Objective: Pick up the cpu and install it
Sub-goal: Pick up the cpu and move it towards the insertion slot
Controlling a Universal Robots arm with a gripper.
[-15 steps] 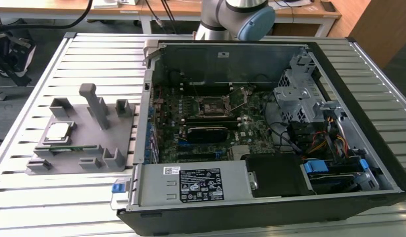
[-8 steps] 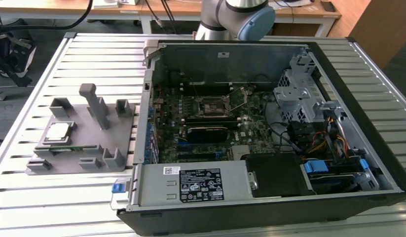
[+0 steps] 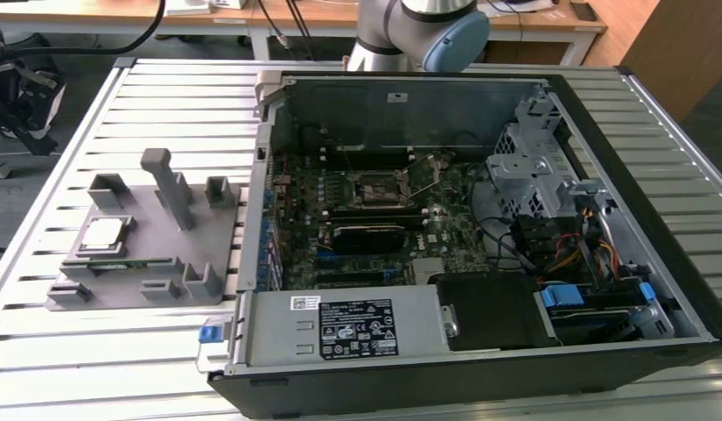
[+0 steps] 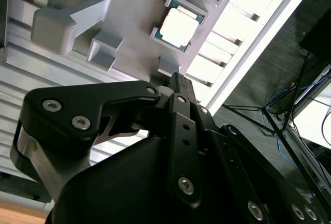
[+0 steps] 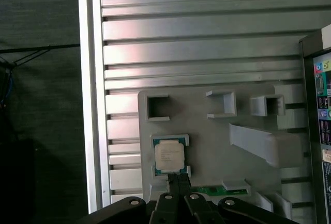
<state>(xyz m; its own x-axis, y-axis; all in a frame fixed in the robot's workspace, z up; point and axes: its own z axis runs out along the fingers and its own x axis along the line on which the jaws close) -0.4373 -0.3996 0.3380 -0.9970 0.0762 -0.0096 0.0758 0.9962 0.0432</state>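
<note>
In the exterior view the chip (image 3: 103, 233) lies on the fixture (image 3: 150, 253) at frame left, the computer case (image 3: 384, 110) to its right.

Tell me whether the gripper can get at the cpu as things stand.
Probably yes. The cpu lies uncovered in its seat on the grey fixture, the gripper hangs above it, and the tall post stands off to one side.

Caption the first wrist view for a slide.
Gripper close to the cpu, seated in its grey fixture on the slatted table.
</note>
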